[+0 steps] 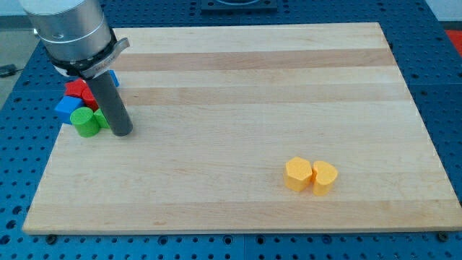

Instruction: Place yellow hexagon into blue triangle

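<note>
A yellow hexagon (297, 174) lies on the wooden board at the view's lower right, touching a second yellow block (325, 178) of rounded shape on its right. My tip (121, 134) rests on the board at the view's left, far from the hexagon. It stands just right of a cluster of blocks: a blue block (68, 108), a red block (78, 90) and a green round block (86, 123). A second blue block (114, 78) peeks out behind the rod, mostly hidden. I cannot tell which blue block is the triangle.
The wooden board (238, 79) sits on a blue perforated table. The cluster lies close to the board's left edge. The arm's grey body (68, 29) covers the top left corner.
</note>
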`<state>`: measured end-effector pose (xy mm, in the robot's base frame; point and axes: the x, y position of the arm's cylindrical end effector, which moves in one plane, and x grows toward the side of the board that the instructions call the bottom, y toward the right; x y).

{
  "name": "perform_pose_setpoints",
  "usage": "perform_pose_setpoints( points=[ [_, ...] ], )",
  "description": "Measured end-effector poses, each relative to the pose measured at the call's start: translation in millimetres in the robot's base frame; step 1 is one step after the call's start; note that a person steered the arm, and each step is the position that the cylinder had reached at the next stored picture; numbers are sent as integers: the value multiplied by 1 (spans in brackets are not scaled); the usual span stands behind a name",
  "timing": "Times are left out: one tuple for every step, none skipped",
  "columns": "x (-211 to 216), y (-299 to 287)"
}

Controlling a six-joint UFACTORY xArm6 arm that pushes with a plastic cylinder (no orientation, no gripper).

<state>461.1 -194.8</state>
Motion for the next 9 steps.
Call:
perform_pose_setpoints(
  points=[
    [-7, 0],
    [-12, -2],
    [19, 16],
    [93, 97],
    [155, 182],
    [155, 243],
    [129, 301],
    [110, 333],
    [97, 307]
  ],
)
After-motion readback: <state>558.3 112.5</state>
